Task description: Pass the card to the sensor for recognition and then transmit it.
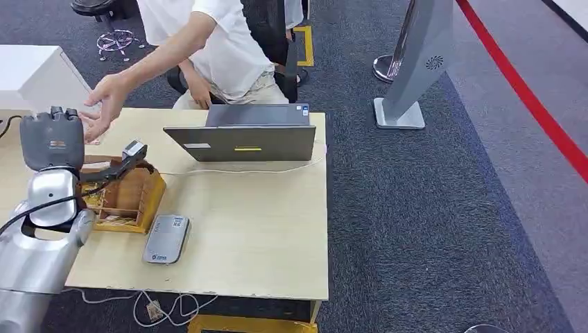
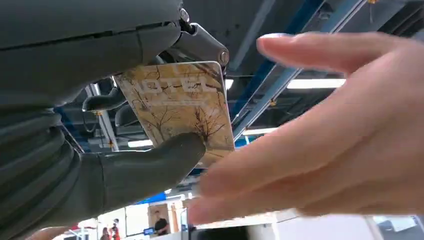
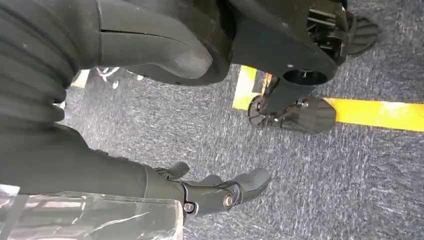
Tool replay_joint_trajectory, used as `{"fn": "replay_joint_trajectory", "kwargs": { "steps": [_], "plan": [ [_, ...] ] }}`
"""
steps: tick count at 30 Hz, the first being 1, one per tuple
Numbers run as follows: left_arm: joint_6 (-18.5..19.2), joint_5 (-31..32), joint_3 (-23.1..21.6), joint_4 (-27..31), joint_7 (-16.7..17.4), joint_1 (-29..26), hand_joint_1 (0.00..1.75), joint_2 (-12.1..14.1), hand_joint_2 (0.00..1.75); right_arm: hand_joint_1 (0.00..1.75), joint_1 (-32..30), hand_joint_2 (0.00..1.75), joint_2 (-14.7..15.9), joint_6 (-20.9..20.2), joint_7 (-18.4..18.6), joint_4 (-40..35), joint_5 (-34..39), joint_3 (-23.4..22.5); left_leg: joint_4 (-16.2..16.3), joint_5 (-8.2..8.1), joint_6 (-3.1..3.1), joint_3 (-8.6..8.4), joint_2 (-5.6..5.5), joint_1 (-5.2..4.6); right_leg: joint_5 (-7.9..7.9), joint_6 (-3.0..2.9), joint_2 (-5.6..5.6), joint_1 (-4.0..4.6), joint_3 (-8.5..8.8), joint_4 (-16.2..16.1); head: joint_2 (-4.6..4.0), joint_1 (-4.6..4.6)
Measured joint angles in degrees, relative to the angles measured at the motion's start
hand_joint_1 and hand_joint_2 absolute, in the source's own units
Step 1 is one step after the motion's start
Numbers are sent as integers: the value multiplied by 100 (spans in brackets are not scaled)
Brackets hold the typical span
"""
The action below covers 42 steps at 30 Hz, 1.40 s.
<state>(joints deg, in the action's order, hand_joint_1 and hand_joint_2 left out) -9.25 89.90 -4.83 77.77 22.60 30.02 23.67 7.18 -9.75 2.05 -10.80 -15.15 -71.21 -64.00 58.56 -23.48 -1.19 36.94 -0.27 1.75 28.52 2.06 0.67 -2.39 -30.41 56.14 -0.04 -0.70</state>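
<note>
My left hand (image 1: pixel 52 139) is raised over the table's left side, its grey back toward the head camera. In the left wrist view it (image 2: pixel 100 165) pinches a beige hotel card (image 2: pixel 182 105) printed with bare trees between thumb and fingers. A person's open hand (image 2: pixel 340 135) reaches in right beside the card; whether it touches the card I cannot tell. In the head view that person's hand (image 1: pixel 104 104) is just behind my raised hand. The grey card sensor (image 1: pixel 166 238) lies flat on the table (image 1: pixel 263 229) near its front edge. My right hand (image 3: pixel 100 170) hangs over the carpet, fingers apart, holding nothing.
A wooden box (image 1: pixel 128 198) stands next to the sensor. A grey laptop (image 1: pixel 243 135) sits at the table's back. The person in a white shirt (image 1: pixel 208 41) sits behind it. Cables (image 1: pixel 152 305) dangle off the front edge.
</note>
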Motion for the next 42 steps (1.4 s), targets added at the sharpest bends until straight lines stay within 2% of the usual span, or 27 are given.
{"fn": "replay_joint_trajectory", "kwargs": {
  "steps": [8, 14, 16, 17, 21, 23, 25, 30, 35, 38, 40, 42],
  "plan": [
    [194, 0, 70, -164, -140, 45, 0, -9, 175, 0, 7, 175, 0, 0, -5, 13, 24, 0, 0, 0, 0, -1, -1, 0, 0, 0, -1, 0, -9, -1, 0, 0],
    [271, 0, 142, -210, -334, 52, 0, -148, 175, 0, 8, 175, 0, -7, -6, 20, 50, 0, 0, 0, 0, -1, -1, 0, 0, 0, -1, 0, -7, -1, 0, 0],
    [344, 0, 142, -110, -479, 23, 0, -279, 175, 0, 8, 175, -2, 0, -11, 22, 88, 0, 2, 0, 0, 0, -3, 0, 0, 0, -3, -1, -8, -2, 0, 0],
    [499, 2, 142, 17, -626, -11, 0, -378, 175, 0, 7, 175, -2, 9, -18, 22, 118, -2, 3, 0, 0, 0, -4, -1, 0, 0, -4, -2, -8, -3, 0, 0],
    [993, 2, 17, 881, -1030, -343, 0, -875, 175, 0, -1, 175, -2, 33, -70, 20, 284, -44, 5, -5, 7, 4, -1, -7, -1, 2, -1, -6, 3, -7, -2, 2],
    [1062, 0, -161, 1475, -1274, -691, 0, -1087, 175, 0, -20, 175, -4, 87, -116, 20, 384, -94, 5, -12, 10, 3, 9, -14, -3, 5, 13, -11, 2, -6, 0, 4],
    [1008, 0, -371, 2029, -1492, -1120, 0, -1189, 175, 0, -41, 175, -9, 112, -131, 20, 472, -166, 5, -15, 13, 2, 12, -15, 0, 8, 15, -13, 0, -7, 0, 4],
    [639, -35, -826, 3109, -1770, -2347, 0, -1189, 175, 0, -76, 175, -11, 175, -138, 15, 651, -339, 2, -22, 10, 3, 14, -14, 10, -1, 14, -11, -3, -6, 0, 0],
    [365, -144, -1145, 3838, -1709, -3714, 0, -887, 175, 0, -99, 175, -35, 221, -140, -15, 835, -516, -2, -41, 3, -3, 17, -12, 35, 3, 16, -10, -7, -6, 0, 2],
    [308, -256, -1213, 4033, -1390, -4472, 0, -650, 175, 0, -115, 175, -48, 223, -155, -31, 900, -617, -2, -44, 5, -2, 12, -12, 40, 3, 6, -10, -5, -6, 0, 0],
    [208, -295, -1209, 4076, -1139, -4784, 0, -603, 175, 0, -121, 175, -52, 223, -155, -50, 890, -634, -2, -44, 6, -2, 5, -12, 41, 3, -3, -10, -2, -6, 0, 2],
    [79, -252, -1103, 4074, -1155, -4928, 0, -709, 175, 0, -120, 175, -57, 221, -142, -63, 837, -634, -2, -44, 6, -2, 1, -12, 40, 3, -7, -10, 1, -7, 0, 2]
  ]
}}
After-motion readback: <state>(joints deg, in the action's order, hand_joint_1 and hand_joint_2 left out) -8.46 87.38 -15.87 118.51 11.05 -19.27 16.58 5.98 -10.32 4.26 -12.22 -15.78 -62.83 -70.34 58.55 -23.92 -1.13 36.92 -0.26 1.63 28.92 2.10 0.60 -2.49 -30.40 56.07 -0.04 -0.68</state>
